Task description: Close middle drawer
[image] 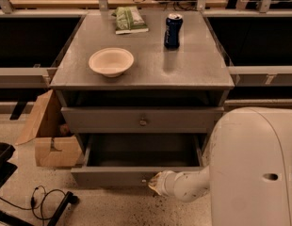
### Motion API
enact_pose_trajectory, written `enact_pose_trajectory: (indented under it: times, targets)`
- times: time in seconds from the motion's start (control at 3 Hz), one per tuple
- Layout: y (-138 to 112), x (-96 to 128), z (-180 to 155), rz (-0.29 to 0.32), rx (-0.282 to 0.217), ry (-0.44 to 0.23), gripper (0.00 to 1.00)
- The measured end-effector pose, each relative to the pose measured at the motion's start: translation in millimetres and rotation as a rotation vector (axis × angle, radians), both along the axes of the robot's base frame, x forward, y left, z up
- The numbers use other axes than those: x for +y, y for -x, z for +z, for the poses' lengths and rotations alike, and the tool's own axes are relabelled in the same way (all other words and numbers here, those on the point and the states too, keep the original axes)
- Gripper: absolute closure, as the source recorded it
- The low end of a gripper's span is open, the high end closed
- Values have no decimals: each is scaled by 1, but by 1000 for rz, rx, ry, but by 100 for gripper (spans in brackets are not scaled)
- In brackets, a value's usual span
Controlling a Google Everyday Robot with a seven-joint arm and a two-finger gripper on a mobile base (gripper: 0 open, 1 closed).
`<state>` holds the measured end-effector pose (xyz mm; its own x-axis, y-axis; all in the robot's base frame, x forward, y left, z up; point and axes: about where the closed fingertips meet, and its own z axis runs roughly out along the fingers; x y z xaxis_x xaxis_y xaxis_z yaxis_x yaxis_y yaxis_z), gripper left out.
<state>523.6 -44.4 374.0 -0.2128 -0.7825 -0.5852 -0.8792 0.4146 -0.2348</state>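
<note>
middle drawer (108, 175) stands open, gripper (154, 183) at its front.

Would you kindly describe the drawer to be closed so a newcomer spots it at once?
Look at the grey cabinet carrying a bowl and can. Beneath its top drawer, the middle drawer is the one pulled out furthest, the tool at its front.
</note>
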Motion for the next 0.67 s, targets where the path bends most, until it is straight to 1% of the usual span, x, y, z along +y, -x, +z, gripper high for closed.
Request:
enact_pose_trajectory:
  times: [0.33, 0.67]
  targets:
    - [27, -2, -2, 0, 23, -1, 100]
    - [76, 1, 5, -3, 45, 8, 100]
